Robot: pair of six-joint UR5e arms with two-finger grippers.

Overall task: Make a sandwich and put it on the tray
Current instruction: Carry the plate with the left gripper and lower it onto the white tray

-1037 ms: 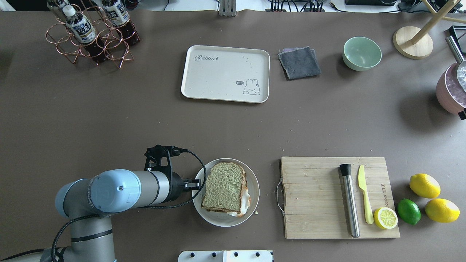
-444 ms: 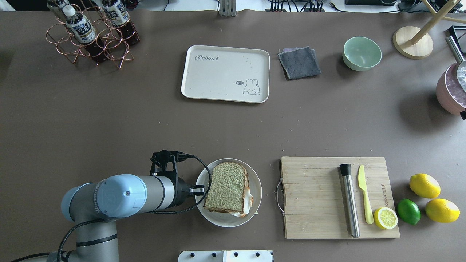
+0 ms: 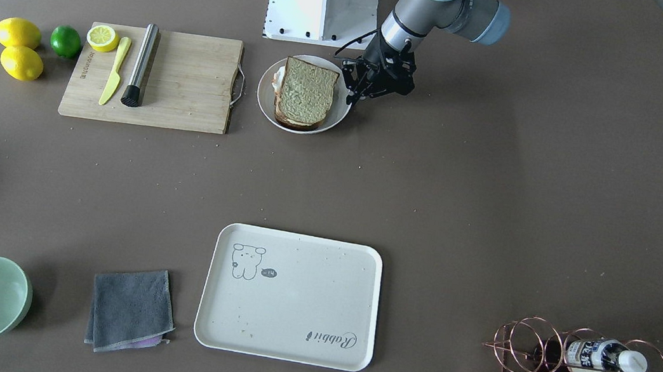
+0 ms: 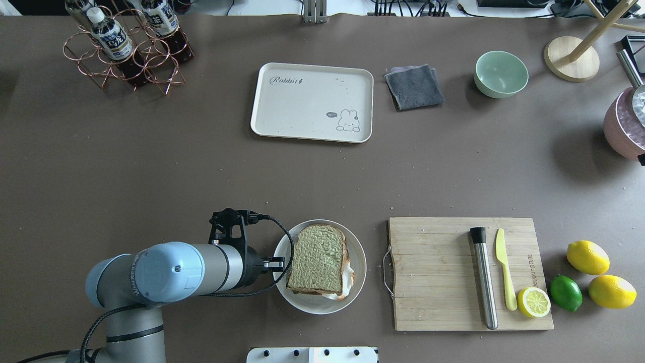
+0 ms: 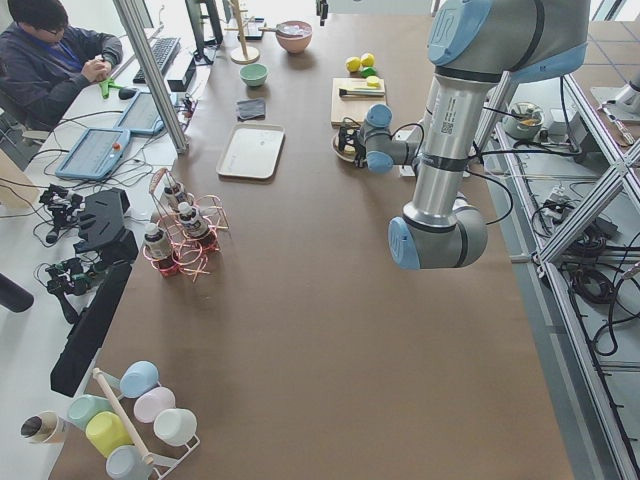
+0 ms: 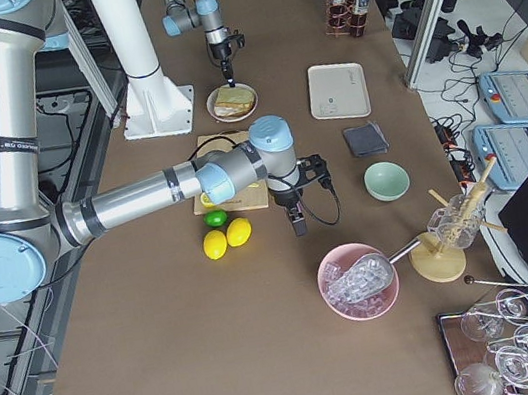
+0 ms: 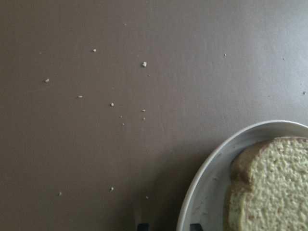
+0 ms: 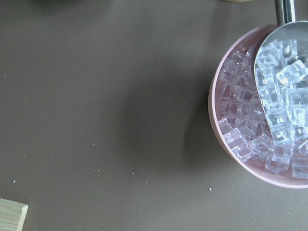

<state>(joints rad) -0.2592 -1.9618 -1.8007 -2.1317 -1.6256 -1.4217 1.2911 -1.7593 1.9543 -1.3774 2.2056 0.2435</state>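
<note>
The sandwich (image 4: 318, 259) lies on a round white plate (image 4: 307, 302) near the robot's side: greenish toast on top, egg white (image 4: 347, 275) poking out at the right edge. It also shows in the front view (image 3: 305, 92) and the left wrist view (image 7: 269, 187). My left gripper (image 4: 278, 262) is low at the plate's left rim (image 7: 207, 187), its fingertips straddling and shut on the rim. The cream tray (image 4: 302, 111) lies bare at the far middle. My right gripper (image 6: 296, 225) hovers beside the pink ice bowl; I cannot tell whether it is open.
A wooden cutting board (image 4: 433, 272) with a steel muddler, yellow knife and lemon half lies right of the plate. Lemons and a lime (image 4: 565, 292) sit beyond it. A grey cloth (image 4: 414, 86), green bowl (image 4: 500, 73) and bottle rack (image 4: 126, 50) line the far side.
My left arm has moved to the right, and the plate with the sandwich has slid a little right with it. Nothing else has moved.
</note>
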